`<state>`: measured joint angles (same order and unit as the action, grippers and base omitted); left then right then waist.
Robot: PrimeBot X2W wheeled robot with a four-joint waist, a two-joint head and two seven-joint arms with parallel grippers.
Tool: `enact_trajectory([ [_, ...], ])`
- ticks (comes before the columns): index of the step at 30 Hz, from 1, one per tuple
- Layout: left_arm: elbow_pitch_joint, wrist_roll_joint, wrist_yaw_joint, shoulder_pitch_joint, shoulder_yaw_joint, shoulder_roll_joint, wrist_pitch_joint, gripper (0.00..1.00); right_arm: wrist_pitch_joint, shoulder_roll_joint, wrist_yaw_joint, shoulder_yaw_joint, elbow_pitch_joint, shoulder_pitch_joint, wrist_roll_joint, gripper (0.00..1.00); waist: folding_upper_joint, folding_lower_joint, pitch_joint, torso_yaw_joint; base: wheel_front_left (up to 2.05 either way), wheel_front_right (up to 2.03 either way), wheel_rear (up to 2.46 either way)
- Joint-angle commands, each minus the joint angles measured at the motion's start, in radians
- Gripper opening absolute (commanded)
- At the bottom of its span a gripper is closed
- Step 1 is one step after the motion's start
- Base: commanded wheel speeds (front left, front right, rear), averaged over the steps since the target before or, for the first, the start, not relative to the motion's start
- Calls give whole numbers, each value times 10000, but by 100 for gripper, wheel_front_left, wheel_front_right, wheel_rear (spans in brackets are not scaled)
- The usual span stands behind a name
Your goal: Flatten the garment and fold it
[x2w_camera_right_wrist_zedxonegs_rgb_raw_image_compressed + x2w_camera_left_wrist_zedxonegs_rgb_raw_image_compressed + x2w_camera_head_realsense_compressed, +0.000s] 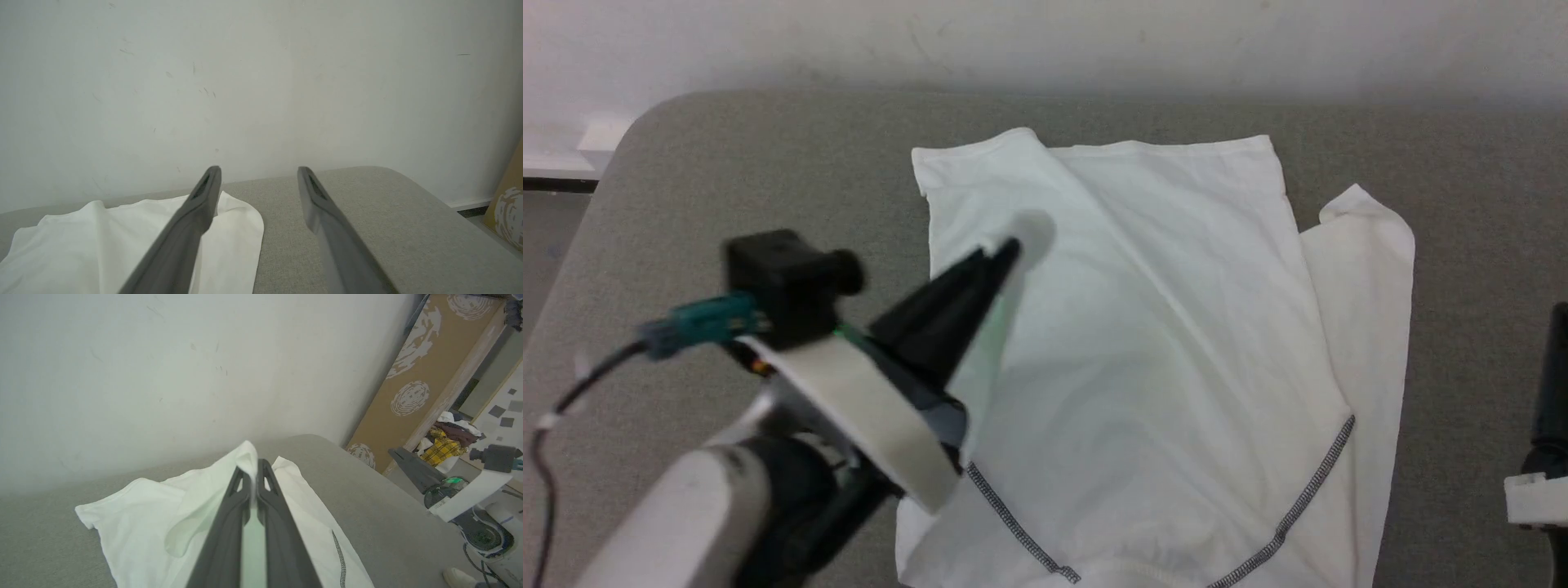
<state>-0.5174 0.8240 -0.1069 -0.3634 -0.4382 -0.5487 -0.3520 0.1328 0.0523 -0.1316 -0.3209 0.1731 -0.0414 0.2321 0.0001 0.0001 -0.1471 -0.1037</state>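
The garment (1160, 343), a white shirt with dark zigzag seam stitching, lies spread on the grey table (768, 163), one sleeve folded along its right side. My left gripper (1009, 249) is over the shirt's left part, shut on a fold of the white fabric. In the left wrist view the cloth (143, 522) rises into a peak pinched between the shut fingers of the left gripper (254, 465). My right gripper (257, 171) stands open with nothing between its fingers, just right of the sleeve (233, 237) above the bare table. It shows dark at the head view's right edge (1556, 367).
A pale wall (1045, 41) runs close behind the table's far edge. The table's rounded left corner (637, 122) drops to the floor. Right of the table a brown patterned panel (412, 384) leans, with a pile of clothes (445, 443) and a pale shoe (457, 575) beyond.
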Motion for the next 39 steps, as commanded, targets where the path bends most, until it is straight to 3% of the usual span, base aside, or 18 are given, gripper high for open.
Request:
enact_trajectory([
  [1,141,-169,90,-186,-262,179,-76,0,28,-20,9,-69,74,108,69,100,-1,-1,-27,-6,0,0,0],
  [5,1252,-987,460,-980,-2017,1385,-293,0,17,-20,9,-523,200,123,96,100,-1,-1,-158,-20,0,0,0],
  [10,3132,-1305,769,-1349,-3476,3236,144,0,8,-20,9,-847,255,42,260,100,-1,-1,-348,54,0,0,0],
  [14,4815,-1789,1116,-1512,-4459,4106,514,0,35,-20,9,-713,201,8,384,100,-1,-1,-523,233,0,0,0],
  [22,7368,-2097,1536,-1573,-5790,4861,1064,0,164,-20,9,-506,27,136,451,100,-1,-1,-851,627,0,0,0],
  [28,9221,-2070,1494,-1721,-6375,4973,1558,0,186,-20,9,-106,-181,338,447,100,-1,-1,-998,941,0,0,0],
  [34,10049,-1446,1266,-1995,-6782,4981,2221,0,206,-20,9,-6,-369,411,347,100,-1,-1,-870,984,0,0,0],
  [35,10102,-1291,1243,-2029,-6866,4982,2260,15,206,-20,9,-10,-411,396,342,100,-1,-1,-809,955,0,0,0],
  [36,10121,-1134,1235,-2064,-6954,4982,2295,38,204,-20,9,-11,-452,377,345,100,-1,-1,-749,924,0,0,0],
  [37,10102,-944,1223,-2084,-7018,4982,2333,64,198,-20,9,-5,-491,356,353,100,-1,-1,-690,889,0,0,0],
  [38,10059,-730,1227,-2095,-7087,4982,2332,100,191,-20,9,-1,-522,338,362,100,-1,-1,-635,849,0,0,0],
  [39,9984,-512,1257,-2113,-7170,4983,2305,100,189,-20,9,-18,-540,316,369,100,-1,-1,-580,787,0,0,0],
])
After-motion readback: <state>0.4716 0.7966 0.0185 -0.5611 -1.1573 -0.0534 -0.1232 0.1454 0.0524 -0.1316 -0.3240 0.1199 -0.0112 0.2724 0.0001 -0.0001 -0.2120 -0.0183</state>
